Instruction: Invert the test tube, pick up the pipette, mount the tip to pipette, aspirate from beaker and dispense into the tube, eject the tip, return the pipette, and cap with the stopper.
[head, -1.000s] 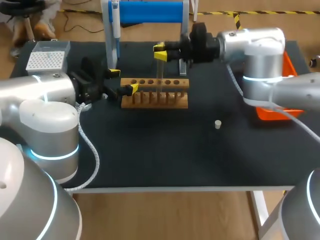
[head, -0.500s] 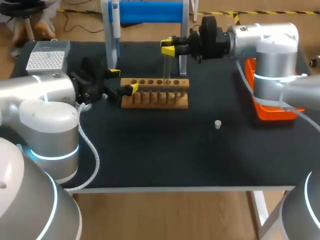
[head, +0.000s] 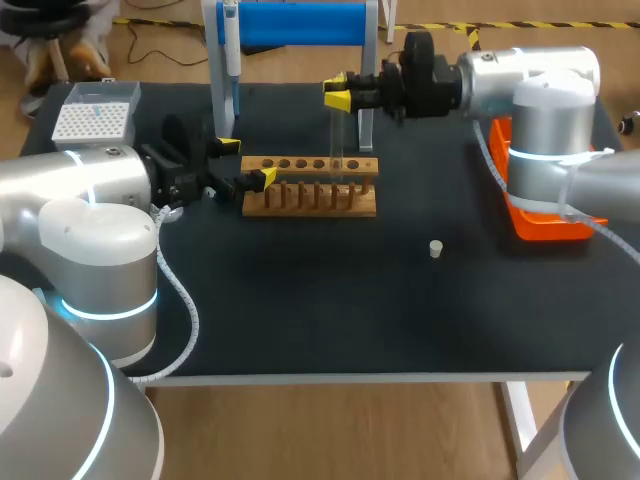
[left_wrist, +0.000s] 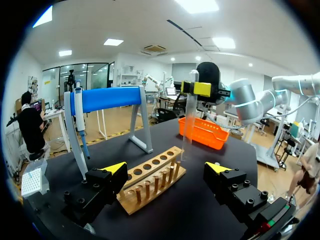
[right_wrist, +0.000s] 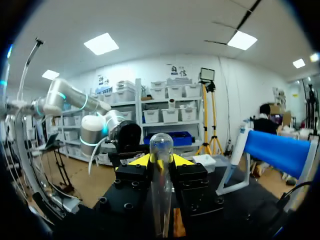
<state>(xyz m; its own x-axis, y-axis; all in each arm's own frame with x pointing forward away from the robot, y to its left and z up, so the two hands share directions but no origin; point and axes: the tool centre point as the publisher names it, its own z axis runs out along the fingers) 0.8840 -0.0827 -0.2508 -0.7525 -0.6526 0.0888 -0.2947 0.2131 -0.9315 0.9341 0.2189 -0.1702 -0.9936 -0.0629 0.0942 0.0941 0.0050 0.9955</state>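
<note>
Two claws are shown over the black table (head: 350, 300), and nearly all of the task is judged to be outstanding. Well behind the left claw (head: 245, 162) the blue stand (head: 300, 25) is set, with the pipette (head: 231, 45) hung on its post, untouched. Off to the outer side of the right claw (head: 338, 93), past its arm, the orange tray (head: 540, 228) is placed. The wooden rack (head: 310, 186) is found directly below the right claw and just beside the left claw. The left claw's fingers are spread wide with nothing held between them. Whether one yellow tip touches the rack's end cannot be told. The tip box (head: 92, 120) is set well apart from the left claw, out beyond its wrist.

The test tube (right_wrist: 161, 200) is gripped by the right claw, both fingers pressed on it from two sides near its upper end. It is held upright, its lower end close over the rack's row of holes. Whether it is clear of the wood cannot be told. In the right wrist view a rounded, closed end is seen uppermost, so the tube is judged to be lifted but not yet turned mouth-up. The stopper (head: 435, 248) is seen lying on the table, well apart from both claws.

No beaker can be made out. Turning and seating the tube, fetching the pipette, mounting a tip, aspirating, dispensing, ejecting, returning and capping are all judged undone.
</note>
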